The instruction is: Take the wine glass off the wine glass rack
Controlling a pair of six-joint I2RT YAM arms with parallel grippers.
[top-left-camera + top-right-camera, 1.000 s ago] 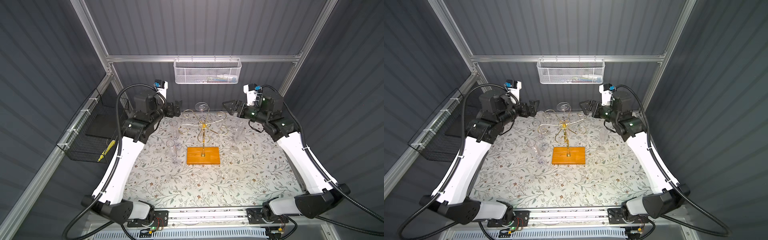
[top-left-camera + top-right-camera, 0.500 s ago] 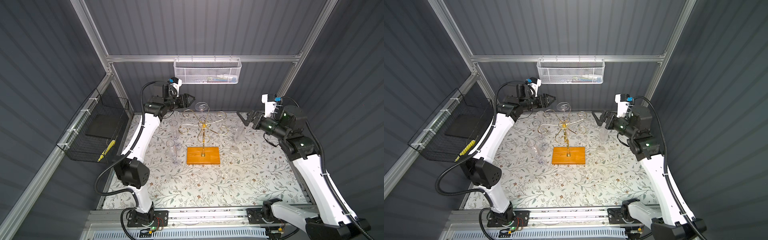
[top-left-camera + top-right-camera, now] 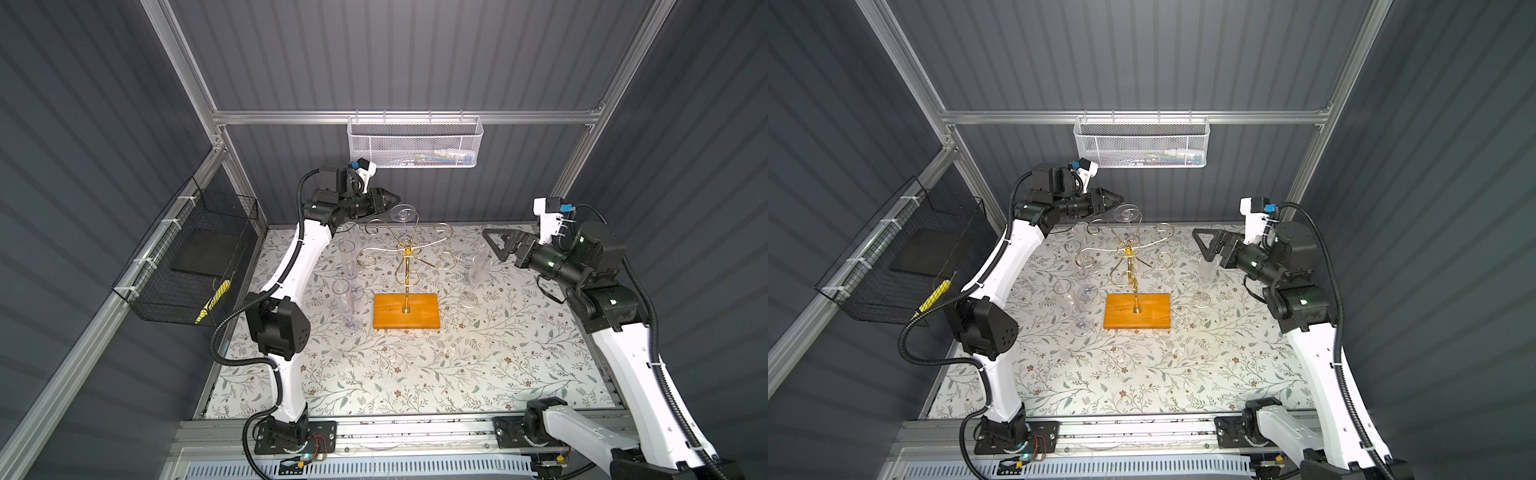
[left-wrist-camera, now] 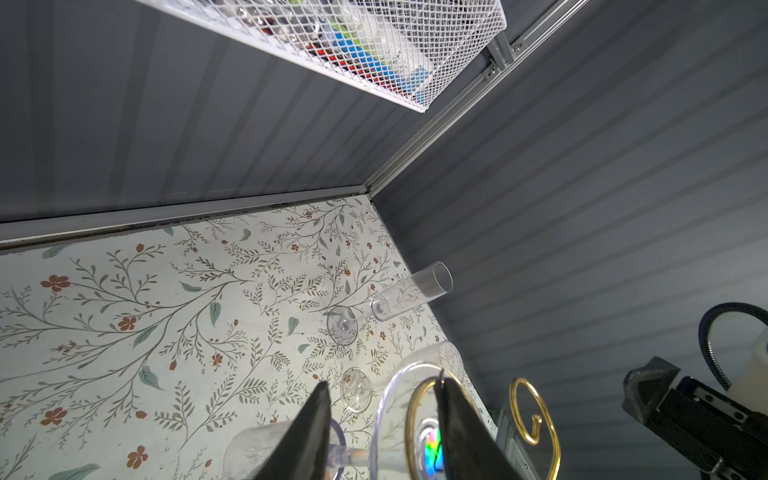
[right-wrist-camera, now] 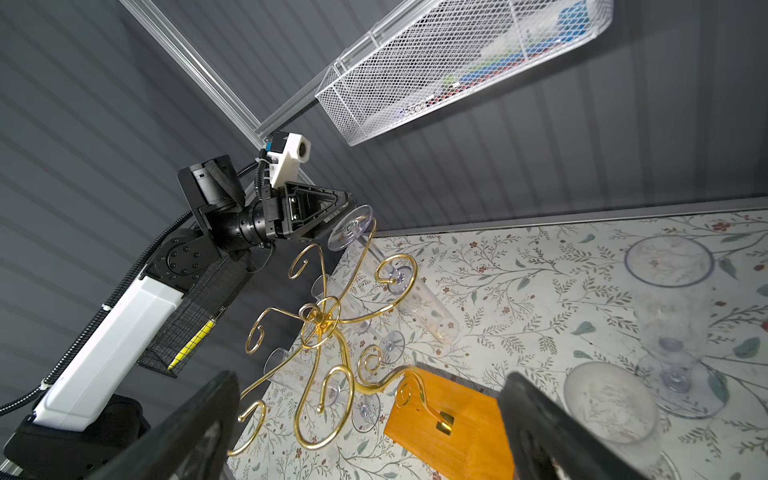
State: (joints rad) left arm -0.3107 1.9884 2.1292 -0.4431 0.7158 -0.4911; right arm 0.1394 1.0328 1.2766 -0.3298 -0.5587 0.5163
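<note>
The gold wine glass rack (image 3: 406,270) (image 3: 1133,266) stands on its orange-brown base (image 3: 406,311) mid-table. One clear wine glass (image 3: 402,215) (image 3: 1126,213) hangs upside down from a back arm, foot uppermost. My left gripper (image 3: 397,200) (image 3: 1121,198) is raised right beside that foot. In the left wrist view the gripper (image 4: 380,388) has its jaws part-way apart; the glass's foot (image 4: 390,419) and stem show between them, nothing visibly pinched. My right gripper (image 3: 492,241) (image 5: 370,390) hovers wide open and empty to the right of the rack.
Clear flutes stand on the floral mat left of the rack (image 3: 349,253) (image 3: 343,299) and right of it (image 3: 478,270). A white mesh basket (image 3: 413,141) hangs on the back wall above the left gripper. A black wire basket (image 3: 195,257) is on the left wall.
My left arm came down from the left to the hanging glass's foot, and its jaws narrowed. My right arm drew back rightward, still wide open.
</note>
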